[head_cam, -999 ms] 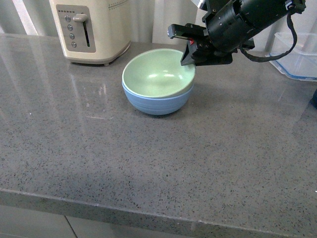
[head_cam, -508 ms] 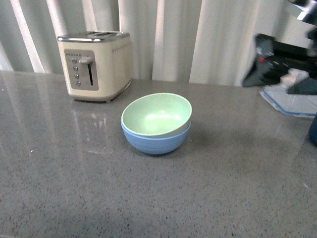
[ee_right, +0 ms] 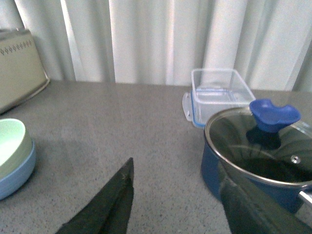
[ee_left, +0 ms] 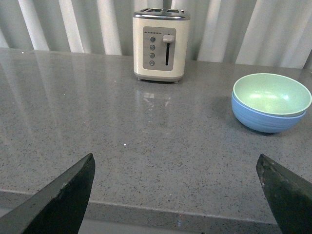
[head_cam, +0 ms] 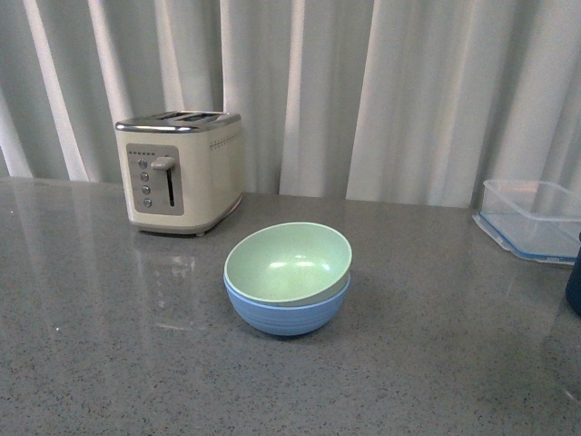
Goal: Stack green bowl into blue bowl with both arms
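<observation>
The pale green bowl (head_cam: 289, 263) sits nested inside the light blue bowl (head_cam: 287, 313) on the grey counter, slightly tilted. Both also show in the left wrist view, green bowl (ee_left: 271, 93) in blue bowl (ee_left: 265, 120), and at the edge of the right wrist view, green bowl (ee_right: 9, 141) in blue bowl (ee_right: 17, 173). Neither arm shows in the front view. My left gripper (ee_left: 176, 163) is open and empty over the counter's near edge, well away from the bowls. My right gripper (ee_right: 175, 170) is open and empty, over the counter between the bowls and a pot.
A cream toaster (head_cam: 182, 171) stands behind the bowls to the left. A clear blue-rimmed container (head_cam: 534, 218) sits at the far right. A blue pot with a glass lid (ee_right: 258, 151) is close beside my right gripper. White curtains hang behind the counter.
My right arm let go of the green bowl's rim and pulled back to the right, out of the front view. The camera view rose. The bowls stay nested.
</observation>
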